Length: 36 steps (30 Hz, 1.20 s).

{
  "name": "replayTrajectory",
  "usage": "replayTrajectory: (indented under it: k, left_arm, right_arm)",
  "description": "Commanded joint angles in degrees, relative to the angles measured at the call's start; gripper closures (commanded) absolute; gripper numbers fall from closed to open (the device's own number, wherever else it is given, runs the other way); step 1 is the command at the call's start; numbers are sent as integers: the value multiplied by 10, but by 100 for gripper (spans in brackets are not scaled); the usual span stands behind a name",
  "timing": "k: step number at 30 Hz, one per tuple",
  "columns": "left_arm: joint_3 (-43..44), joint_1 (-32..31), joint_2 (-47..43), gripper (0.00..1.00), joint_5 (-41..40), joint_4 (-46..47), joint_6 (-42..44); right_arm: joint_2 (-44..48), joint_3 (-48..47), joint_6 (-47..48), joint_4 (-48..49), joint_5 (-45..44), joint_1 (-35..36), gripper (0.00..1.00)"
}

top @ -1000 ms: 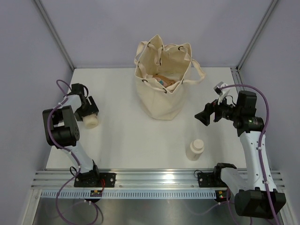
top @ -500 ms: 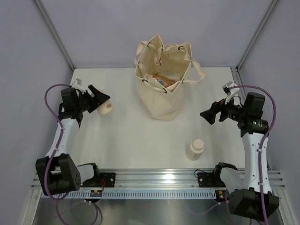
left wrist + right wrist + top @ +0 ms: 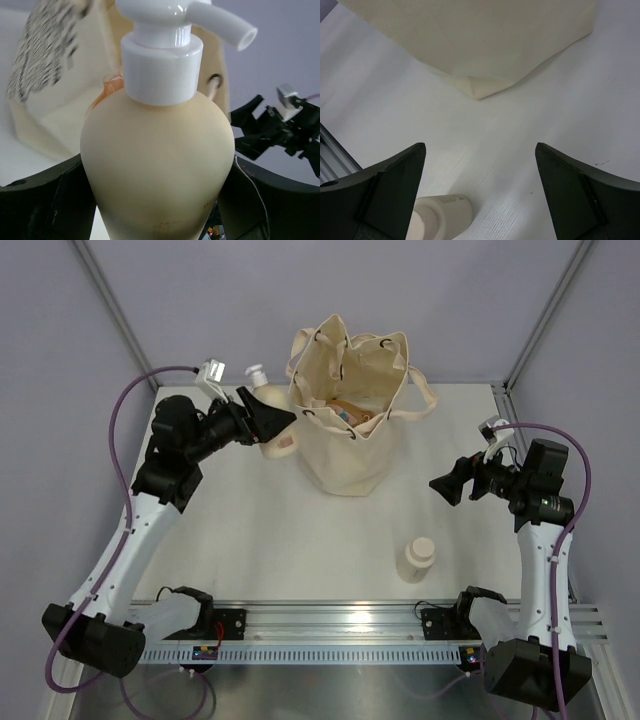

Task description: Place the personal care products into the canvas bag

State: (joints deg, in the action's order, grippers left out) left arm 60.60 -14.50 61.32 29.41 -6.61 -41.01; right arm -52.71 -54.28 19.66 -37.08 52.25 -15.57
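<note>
a smooth, rounded pump bottle is clasped by the left gripper beside the soft canvas bag; the right gripper is spread wide.

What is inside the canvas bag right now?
Through the open mouth of the canvas bag a few products show, one orange-tan. Whatever lies lower or under them is covered by the cloth walls.

One canvas bag, one pump bottle, one squat bottle.
</note>
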Motion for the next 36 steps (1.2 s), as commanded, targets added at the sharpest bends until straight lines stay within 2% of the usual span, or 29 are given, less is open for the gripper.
replayTrajectory:
  k: [1,6,8,14,16,21,22,23,25,27,28,29,31,33,35,36]
  left_arm:
    - [160,-46,23,100,-66,53,81]
    - [293,-82,149,100,-73,27,111]
    - [375,-96,222,100,-77,14,117]
    - [629,-136,421,100,-129,-123,207]
    - [653,-147,450,100,-154,-134,225]
    - [597,-178,485,100,-196,-137,302]
    - [587,-187,489,96,-203,-137,309]
    - [575,-191,491,81,-209,-135,320]
    - [547,-194,497,76,-200,-131,328]
    - [536,-194,501,54,-189,-127,330]
    - [537,-194,506,43,-181,-129,333]
    - [537,-194,507,23,-171,-132,345]
    - [543,-194,503,1,-165,-131,348]
    - [552,-195,499,1,-156,-131,357]
    - [567,-194,493,1,-153,-134,355]
    - [572,-194,492,1,-150,-136,354]
  right_arm:
    - [-2,1,5,17,22,-6,1]
    - [-2,2,8,13,22,-9,0]
    - [-2,3,8,13,25,-10,0]
    - [-14,-1,11,3,43,-11,0]
    - [-16,-1,12,3,43,-11,1]
    - [-20,-3,20,-4,37,-12,0]
    - [-20,-3,26,-7,40,-12,0]
    - [-20,-2,28,-8,43,-11,1]
    - [-22,-2,35,-12,47,-12,1]
    - [-23,-1,48,-21,57,-12,1]
    - [-26,0,83,-47,92,-12,0]
    - [-28,1,106,-66,117,-12,0]
    - [-37,-1,191,-137,194,-11,0]
    - [-41,-10,224,-168,204,-6,0]
    - [-45,-16,231,-168,169,10,0]
    - [-48,-20,233,-171,125,31,1]
